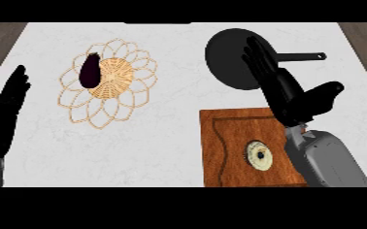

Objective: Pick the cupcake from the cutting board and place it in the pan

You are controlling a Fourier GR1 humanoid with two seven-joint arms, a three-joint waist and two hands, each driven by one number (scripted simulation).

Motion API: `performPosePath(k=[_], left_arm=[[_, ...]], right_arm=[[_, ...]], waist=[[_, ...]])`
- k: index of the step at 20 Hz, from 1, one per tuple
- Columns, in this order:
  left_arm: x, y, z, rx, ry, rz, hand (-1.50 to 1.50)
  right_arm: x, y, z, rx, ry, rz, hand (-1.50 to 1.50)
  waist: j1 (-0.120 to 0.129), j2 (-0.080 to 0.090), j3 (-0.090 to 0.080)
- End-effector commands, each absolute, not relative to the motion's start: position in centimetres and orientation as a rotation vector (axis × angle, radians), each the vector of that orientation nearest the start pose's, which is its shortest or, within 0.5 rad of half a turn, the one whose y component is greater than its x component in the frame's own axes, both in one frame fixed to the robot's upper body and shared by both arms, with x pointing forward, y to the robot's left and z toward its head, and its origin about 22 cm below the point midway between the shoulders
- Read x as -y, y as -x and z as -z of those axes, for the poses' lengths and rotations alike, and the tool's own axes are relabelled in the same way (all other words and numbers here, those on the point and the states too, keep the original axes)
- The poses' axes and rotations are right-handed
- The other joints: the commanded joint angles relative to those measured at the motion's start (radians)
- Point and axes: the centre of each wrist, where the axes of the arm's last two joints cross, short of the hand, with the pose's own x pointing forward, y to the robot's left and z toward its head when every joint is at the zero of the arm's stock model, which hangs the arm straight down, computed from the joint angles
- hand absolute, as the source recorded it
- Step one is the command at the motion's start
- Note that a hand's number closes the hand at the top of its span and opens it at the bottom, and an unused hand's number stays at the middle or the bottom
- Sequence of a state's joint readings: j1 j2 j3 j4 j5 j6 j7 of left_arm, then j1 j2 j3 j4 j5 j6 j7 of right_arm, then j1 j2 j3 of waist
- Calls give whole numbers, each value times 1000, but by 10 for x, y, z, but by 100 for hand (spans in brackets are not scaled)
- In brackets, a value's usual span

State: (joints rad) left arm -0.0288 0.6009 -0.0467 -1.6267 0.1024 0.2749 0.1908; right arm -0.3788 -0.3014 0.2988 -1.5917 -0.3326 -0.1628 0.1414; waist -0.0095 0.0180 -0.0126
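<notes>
Kitchen counter, pale marble top (172, 140), black pan (228, 58), wooden cutting board (222, 145), woven trivet (108, 85)

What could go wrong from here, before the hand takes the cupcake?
1. The right hand is open and raised over the gap between pan and board, beyond the cupcake. It must draw back, and the forearm beside the cupcake might knock it.
2. The cupcake looks low and round, so the fingers may slip off it.
3. On the way to the cupcake, the hand could nudge the pan's handle.
</notes>
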Motion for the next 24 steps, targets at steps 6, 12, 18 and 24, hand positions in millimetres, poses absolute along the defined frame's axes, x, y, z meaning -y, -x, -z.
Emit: performPosePath(k=[6, 12, 18, 24], left_arm=[[-299, -281, -71, 1650, -312, 42, 0], [-295, -270, -50, 1582, -280, 0, 0], [-288, -274, -55, 1609, -233, 16, 0], [-289, -276, -46, 1603, -243, 6, 0]], right_arm=[[270, -249, -16, 1585, -323, -389, 150], [315, -210, -21, 1827, 382, -421, -150], [353, -149, -78, 1793, 469, -589, -150], [360, -147, -146, 1557, 585, -886, -150]], waist=[[-27, -12, 14], [-76, -30, 11], [-43, -27, 10], [-31, -24, 8]])
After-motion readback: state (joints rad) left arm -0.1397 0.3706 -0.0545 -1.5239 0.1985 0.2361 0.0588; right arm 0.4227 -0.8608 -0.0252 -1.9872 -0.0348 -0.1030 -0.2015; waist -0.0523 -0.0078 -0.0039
